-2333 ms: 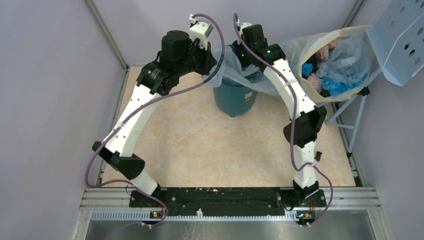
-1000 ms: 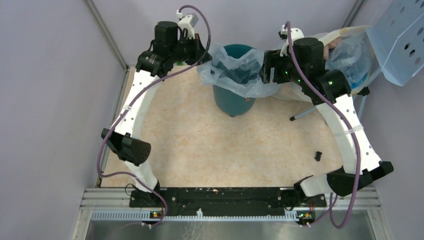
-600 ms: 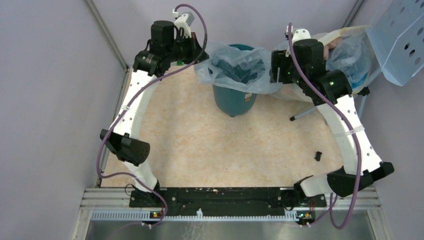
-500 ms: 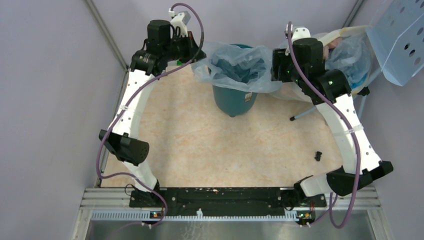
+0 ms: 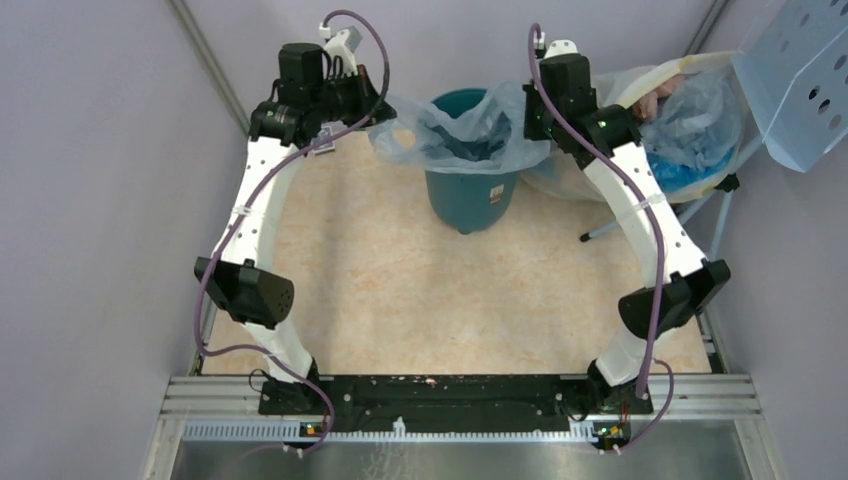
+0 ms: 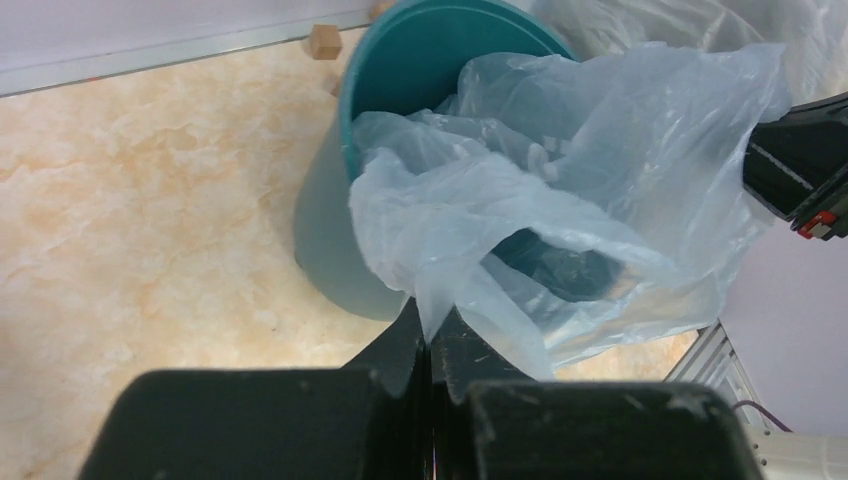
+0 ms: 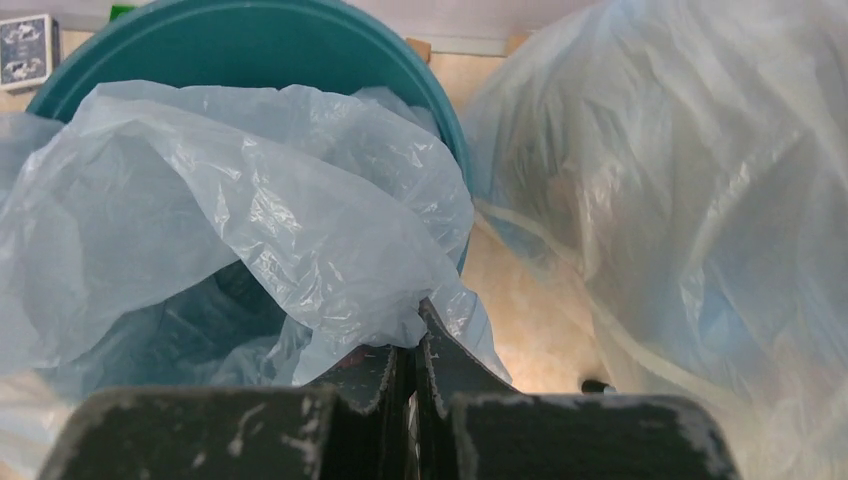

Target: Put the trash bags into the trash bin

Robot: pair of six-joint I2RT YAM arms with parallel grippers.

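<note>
One marbled beige tabletop [image 5: 400, 290]: it carries everything you are working on, and the action sits at its far edge.
Yellowish translucent sack [image 5: 700, 150]: stuffed with blue and pink bags, it stands just to the right of the bin. Leave it alone.
Dark-teal round plastic bin [image 5: 470, 200]: it is upright between your two wrists, with its mouth open upward.
Pale-blue translucent plastic bag [image 5: 470, 135]: thin and crinkly, it is stretched left to right across the bin's mouth. Its middle sags inside the rim, while both ends hang outside, one toward each arm.
Left gripper [image 6: 428, 335]: the jaws are pinched tight on the bag's left edge, with film bunched between the fingers. It sits out to the left of the bin, clear of the rim.
Right gripper [image 7: 415, 335]: the jaws are closed the same way on the bag's right edge. It sits close beside the rim on the right.
Key relation: the bag's long axis runs gripper to gripper, straight over the opening, so the bin lies inward and below both of your grips.
Nearer arm: the right looks closer to the rim, and the left has further to come in.
Progress: I judge it about half done, since the body is in and the ends are out.
Risk: a hard sideways pull could tip the bin or tear the film.
</note>
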